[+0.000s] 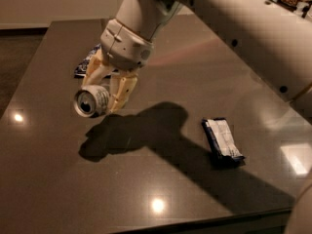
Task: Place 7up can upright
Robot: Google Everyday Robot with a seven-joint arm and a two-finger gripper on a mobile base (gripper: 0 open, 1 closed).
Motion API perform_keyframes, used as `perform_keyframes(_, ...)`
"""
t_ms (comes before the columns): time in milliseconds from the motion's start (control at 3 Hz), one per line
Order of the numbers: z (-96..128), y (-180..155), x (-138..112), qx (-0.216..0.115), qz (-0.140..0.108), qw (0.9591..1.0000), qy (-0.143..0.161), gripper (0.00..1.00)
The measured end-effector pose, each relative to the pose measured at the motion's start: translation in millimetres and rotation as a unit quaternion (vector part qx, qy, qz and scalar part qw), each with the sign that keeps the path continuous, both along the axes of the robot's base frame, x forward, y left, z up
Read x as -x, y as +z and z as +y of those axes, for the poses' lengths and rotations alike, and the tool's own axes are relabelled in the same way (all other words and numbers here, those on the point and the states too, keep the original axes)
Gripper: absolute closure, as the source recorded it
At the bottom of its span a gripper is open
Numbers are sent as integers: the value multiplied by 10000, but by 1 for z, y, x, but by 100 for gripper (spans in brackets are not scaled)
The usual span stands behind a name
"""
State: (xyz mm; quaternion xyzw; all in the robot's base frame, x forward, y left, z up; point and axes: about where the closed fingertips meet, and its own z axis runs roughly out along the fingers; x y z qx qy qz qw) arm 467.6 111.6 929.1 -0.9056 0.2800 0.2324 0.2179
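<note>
In the camera view we find the gripper point(104, 97) left of centre, hanging from the big white arm point(234, 28) that sweeps in from the upper right. Its cream fingers point(122, 87) are clamped on the 7up can point(91, 101). The can lies sideways in that grasp, its shiny top facing the lower left of the frame, its shadow falling on the dark table point(48, 189) just below and to the right. Behind the gripper, upper left, we glimpse a blue-white snack bag point(86, 65). A dark blue wrapped bar point(222, 141) lies flat right of centre, well apart.
</note>
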Motion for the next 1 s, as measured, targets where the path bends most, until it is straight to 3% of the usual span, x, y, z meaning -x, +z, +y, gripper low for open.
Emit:
perform_keyframes(333, -5, 10, -12, -360, 668, 9912, -1084, 100)
perform_keyframes(667, -7, 17, -26, -650, 1195, 9727, -1878, 100)
perform_keyframes(1000, -7, 20, -39, -896, 1679, 9525, -2376, 100)
